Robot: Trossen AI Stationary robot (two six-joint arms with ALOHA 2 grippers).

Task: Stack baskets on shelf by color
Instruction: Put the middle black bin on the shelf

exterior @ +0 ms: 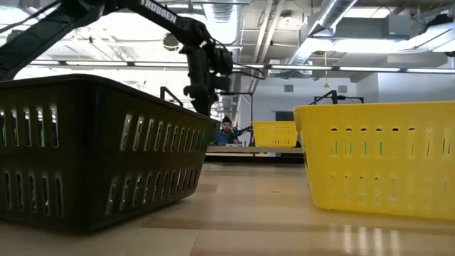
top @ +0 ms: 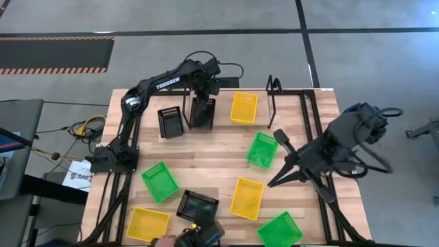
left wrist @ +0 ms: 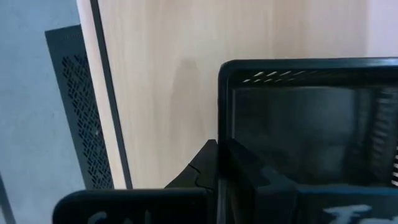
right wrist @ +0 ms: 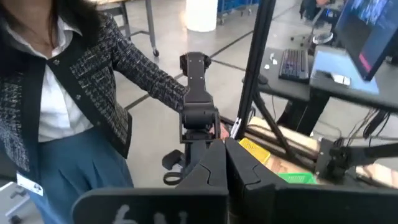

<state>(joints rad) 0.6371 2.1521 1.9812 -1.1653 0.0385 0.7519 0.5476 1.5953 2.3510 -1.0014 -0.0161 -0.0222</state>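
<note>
Pinching the rim of a black basket (top: 202, 112), the left gripper (top: 204, 88) is clamped beneath "TROSSEN" lettering; the right gripper (right wrist: 225, 163) is pressed together, empty.

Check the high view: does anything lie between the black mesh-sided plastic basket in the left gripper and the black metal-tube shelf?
No. A yellow mesh-sided plastic basket sits on the shelf beside the black basket held by the left gripper, which is already at the shelf; no basket stands in the way.
</note>
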